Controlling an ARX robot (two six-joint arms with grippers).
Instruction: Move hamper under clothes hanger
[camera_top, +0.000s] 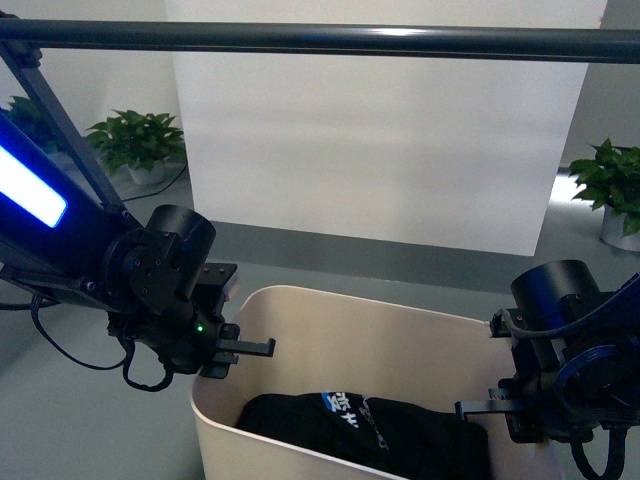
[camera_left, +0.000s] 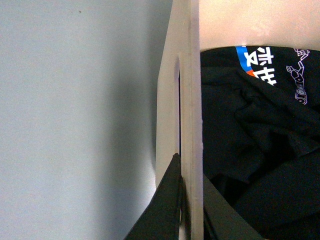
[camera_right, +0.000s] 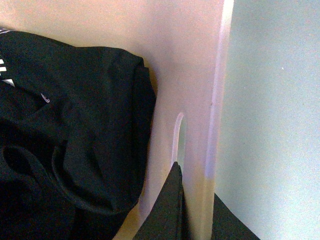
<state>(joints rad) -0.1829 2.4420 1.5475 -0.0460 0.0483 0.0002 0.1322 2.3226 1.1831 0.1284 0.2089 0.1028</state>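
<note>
Nearest the robot, the hamper (camera_top: 350, 330) sits low in the front view, its near rim cut by the frame edge. A black garment (camera_top: 380, 425) lies in its bottom. The left gripper (camera_top: 240, 350) is at 1 short end and the right gripper (camera_top: 485, 410) at the other.

The front view does not show how the jaws stand; the wrist views do. In the left wrist view 2 dark fingers (camera_left: 160, 210) straddle the hamper's rim, 1 outside and 1 inside. They press against the wall just beside the slot handle (camera_left: 178, 100) — clamped on it. The right wrist view shows the same hold at the other end, with 1 finger inside against the wall by the slot and 1 outside. The left wrist view and the front view both show the garment's blue-and-white print clearly.

Both wrist views show bare grey floor (camera_top: 60, 420) along the outer side of each short end. Beyond the hamper, the front view shows open floor up to a white wall panel (camera_top: 380, 130).

The clothes hanger (camera_top: 320, 40) has its bar running across the top of the front view, above and beyond the hamper. Its angled leg (camera_top: 60, 120) comes down at the left, behind the left arm. Whether the hamper lies directly beneath the bar cannot be told. Potted plants (camera_top: 140, 140) stand at the back on both sides, well apart from the hamper.
</note>
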